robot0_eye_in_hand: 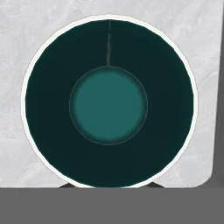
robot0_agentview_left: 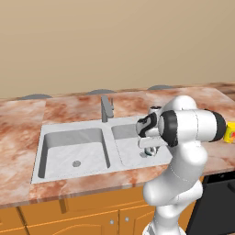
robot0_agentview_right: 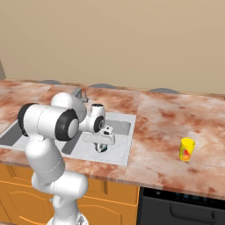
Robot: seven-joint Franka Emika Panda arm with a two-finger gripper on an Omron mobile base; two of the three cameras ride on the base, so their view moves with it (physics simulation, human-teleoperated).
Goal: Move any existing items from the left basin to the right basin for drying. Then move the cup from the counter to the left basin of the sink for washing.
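The silvery-white mug [robot0_agentview_left: 148,154] with a dark teal inside [robot0_eye_in_hand: 108,104] is low inside the sink's right basin [robot0_agentview_left: 126,153], straight under my hand. My gripper [robot0_agentview_left: 148,149] points down and is open, its fingers astride the mug. In the hand view I look straight down into the mug [robot0_eye_in_hand: 109,24], with the grey basin floor [robot0_eye_in_hand: 26,26] around it. The left basin [robot0_agentview_left: 69,147] has nothing in it besides its round drain [robot0_agentview_left: 76,163]. The yellow cup [robot0_agentview_right: 187,149] with a red mark stands upright on the counter [robot0_agentview_right: 162,118], to the right of the sink.
The squarish grey faucet [robot0_agentview_left: 106,108] rises behind the sink's divider. My arm's forearm [robot0_agentview_right: 48,121] hangs over the sink's front. A dark appliance front [robot0_agentview_right: 184,206] sits below the counter at the right, beside orange cabinets [robot0_agentview_left: 82,215].
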